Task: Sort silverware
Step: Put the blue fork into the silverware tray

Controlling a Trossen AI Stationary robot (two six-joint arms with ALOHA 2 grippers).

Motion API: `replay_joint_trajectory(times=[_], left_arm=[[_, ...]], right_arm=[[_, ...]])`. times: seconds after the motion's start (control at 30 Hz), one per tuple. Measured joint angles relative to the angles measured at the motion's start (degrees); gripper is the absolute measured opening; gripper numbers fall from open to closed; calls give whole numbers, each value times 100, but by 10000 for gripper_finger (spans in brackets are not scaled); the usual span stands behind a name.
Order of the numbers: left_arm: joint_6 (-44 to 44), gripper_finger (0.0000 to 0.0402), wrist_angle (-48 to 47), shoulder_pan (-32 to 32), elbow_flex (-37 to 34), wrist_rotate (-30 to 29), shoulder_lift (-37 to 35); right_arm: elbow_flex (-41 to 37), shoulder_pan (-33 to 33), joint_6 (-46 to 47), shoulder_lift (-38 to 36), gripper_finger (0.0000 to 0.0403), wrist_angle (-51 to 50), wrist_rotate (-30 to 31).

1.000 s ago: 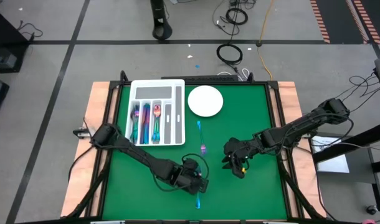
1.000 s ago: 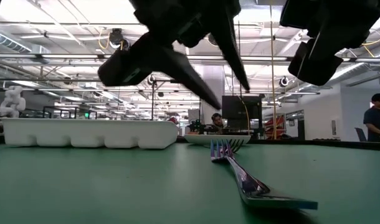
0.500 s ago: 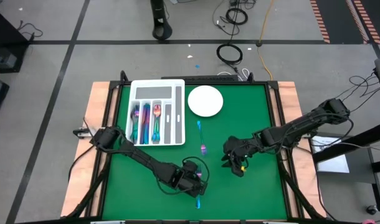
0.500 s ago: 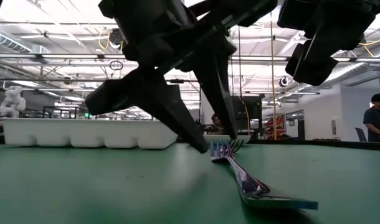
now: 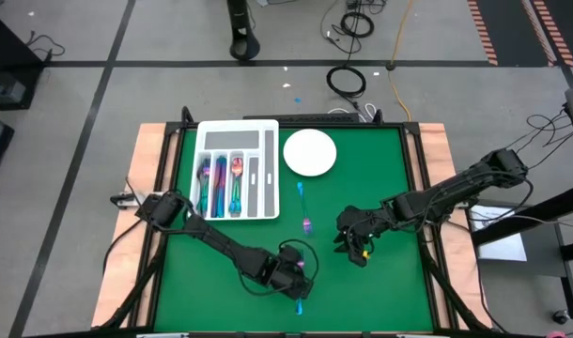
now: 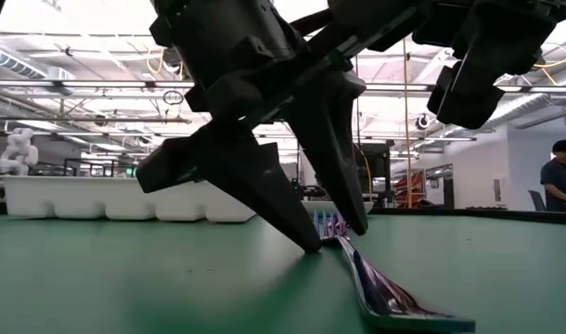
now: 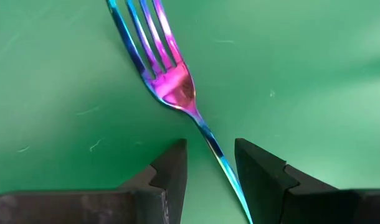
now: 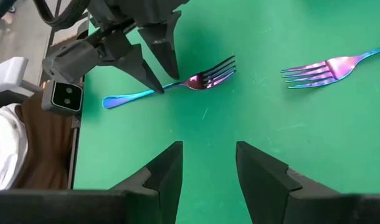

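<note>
Left gripper [image 5: 299, 278] lowered over the near fork [image 7: 177, 93] on the green table [image 5: 380, 178], fingers [image 7: 168, 177] apart and straddling the fork's handle, tips at the table surface. Right gripper [image 5: 354, 246] hovers above the mat toward the right, fingers [image 8: 165, 171] apart, holding nothing. A second fork [image 5: 302, 202] lies between the two grippers' ends and the round white plate [image 5: 310, 152]. More silverware [image 5: 218, 183] rests in the slots of the white divided tray [image 5: 238, 131].
</note>
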Motion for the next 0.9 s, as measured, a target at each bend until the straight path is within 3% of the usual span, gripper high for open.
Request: replay_joint_trajectory(times=[0.27,0.57,0.9], left_arm=[[762,136,-266,110,12,258,11],[1477,136,-882,144,440,123,61],[1641,136,-1724,281,572,47,45]], right_arm=[[0,0,2,0,137,0,0],[0,0,2,0,137,9,0],[0,9,4,0,137,-2,0]])
